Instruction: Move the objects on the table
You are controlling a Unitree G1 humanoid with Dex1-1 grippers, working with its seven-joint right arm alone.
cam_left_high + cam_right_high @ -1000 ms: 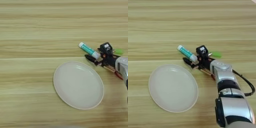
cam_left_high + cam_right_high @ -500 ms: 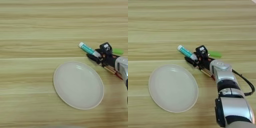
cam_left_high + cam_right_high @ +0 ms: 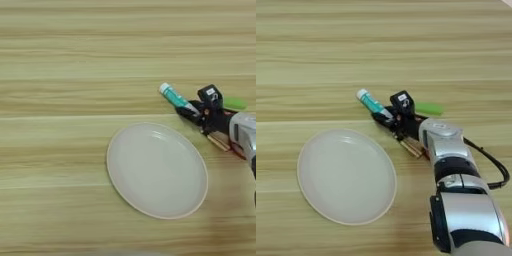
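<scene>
The right gripper [image 3: 387, 116] has crept onto the white tube's [image 3: 370, 102] near end, just above the plate [image 3: 346, 175]. Its fingers look closed on it, so a lift seems near.

White-teal tube [image 3: 370, 102], green tool handle, tan table [image 3: 381, 45]

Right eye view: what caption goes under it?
Robot claw at a teal-labelled white tube beside an empty white plate.
</scene>
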